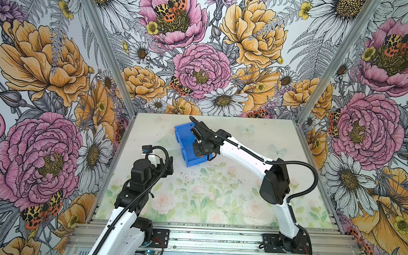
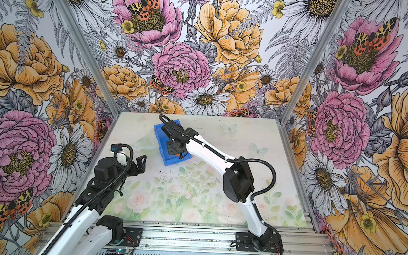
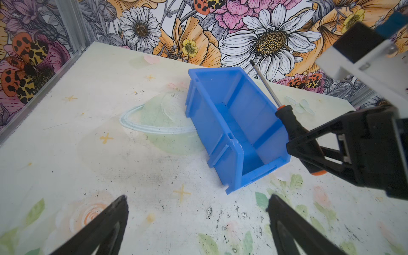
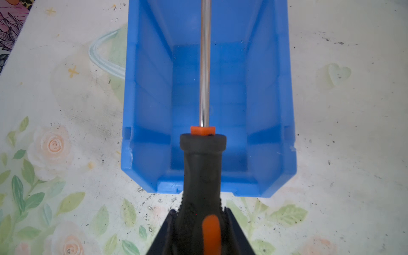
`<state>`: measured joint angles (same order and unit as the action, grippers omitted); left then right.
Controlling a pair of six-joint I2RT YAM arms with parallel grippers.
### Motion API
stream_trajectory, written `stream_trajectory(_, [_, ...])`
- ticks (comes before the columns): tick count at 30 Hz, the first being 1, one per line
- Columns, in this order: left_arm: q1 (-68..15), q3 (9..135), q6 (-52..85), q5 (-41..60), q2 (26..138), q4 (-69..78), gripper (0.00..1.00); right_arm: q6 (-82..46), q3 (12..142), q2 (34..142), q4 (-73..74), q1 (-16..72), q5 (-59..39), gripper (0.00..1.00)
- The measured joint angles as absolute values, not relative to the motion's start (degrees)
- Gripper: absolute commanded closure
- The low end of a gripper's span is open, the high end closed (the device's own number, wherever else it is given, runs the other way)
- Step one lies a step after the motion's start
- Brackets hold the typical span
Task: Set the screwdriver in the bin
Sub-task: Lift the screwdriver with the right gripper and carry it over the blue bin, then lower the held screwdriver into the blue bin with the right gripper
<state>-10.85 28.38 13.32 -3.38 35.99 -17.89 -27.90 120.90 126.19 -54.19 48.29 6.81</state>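
Grips the screwdriver (image 3: 287,120) in the right jaws, closed on the rear of its black-and-orange handle. Holds it in the air over the blue bin (image 3: 205,114), not yet laid inside. Lines up, in the right wrist view, with the long axis of the bin (image 4: 150,88): handle (image 4: 202,167) above the low front wall, bright shaft running over the floor toward the far wall. Tilts upward in the left wrist view, tip higher than the rim and set against the flowered wallpaper (image 3: 271,42). Cannot tell whether handle and rim touch. Finds the bin (image 1: 182,134) (image 2: 160,136) in both top views on the far half of the desk (image 1: 218,193), turned askew and largely covered by the right arm (image 1: 240,150) reaching over it. Shows the left jaws spread wide, gripping nothing, above bare desk in front of and to the left of the bin, apart from it.
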Motion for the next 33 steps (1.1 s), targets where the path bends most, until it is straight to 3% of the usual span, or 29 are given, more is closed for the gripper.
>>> stream_trajectory(33, [-12.3, 27.7, 13.4, -3.8, 35.0, -18.2, 0.01, -29.1, 132.5, 143.4, -54.5, 45.3, 5.0, 0.88])
